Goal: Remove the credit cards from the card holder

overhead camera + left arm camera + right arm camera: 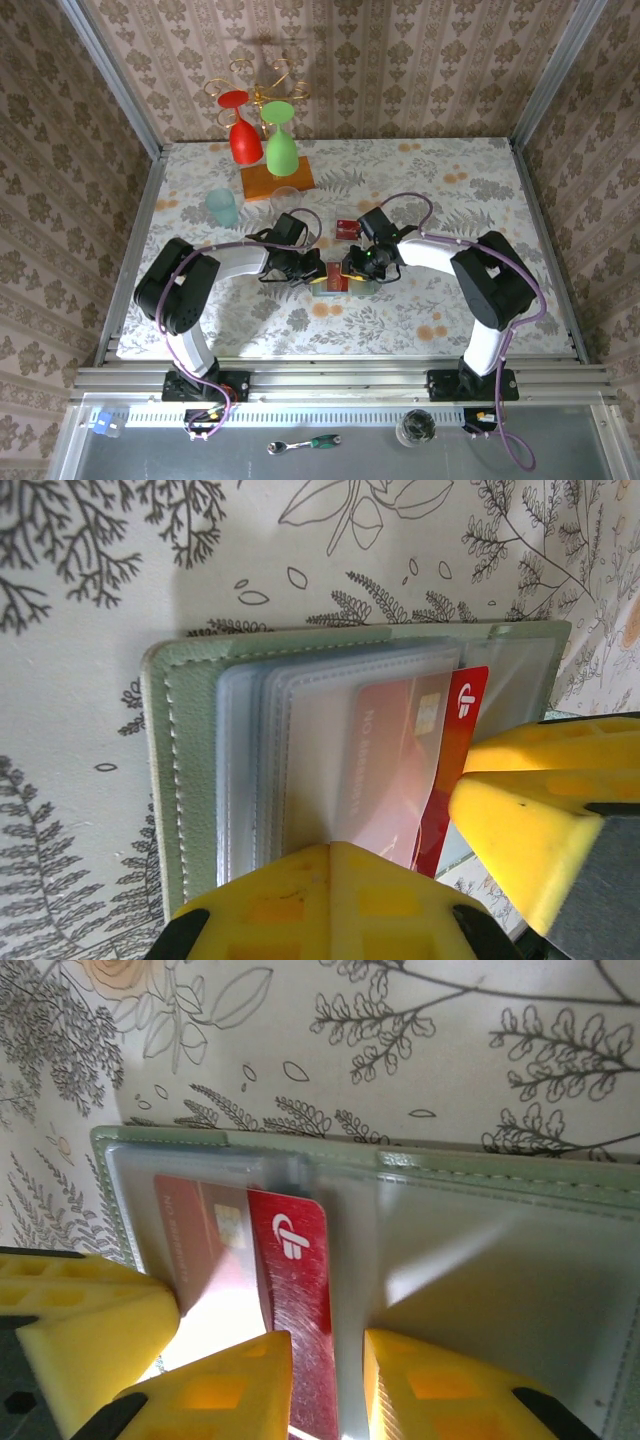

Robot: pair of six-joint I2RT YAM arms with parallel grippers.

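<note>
Fingers (230,1390) of my right gripper (318,1385) are open around a red card (290,1260) partly out of the open sage-green holder (520,1190) on the table (450,190); my left gripper (330,890), pressed shut, sits on its clear sleeves (300,750).

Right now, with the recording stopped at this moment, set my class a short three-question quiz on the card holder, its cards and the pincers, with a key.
1. True or false: the card holder lies open on the table.
2. Which colour is the card that sticks partly out of its clear sleeve? A blue, B red, C green.
3. Fill in: that card stands between the fingers of the ___ pincer.
Key: 1 true; 2 B; 3 right.
</note>
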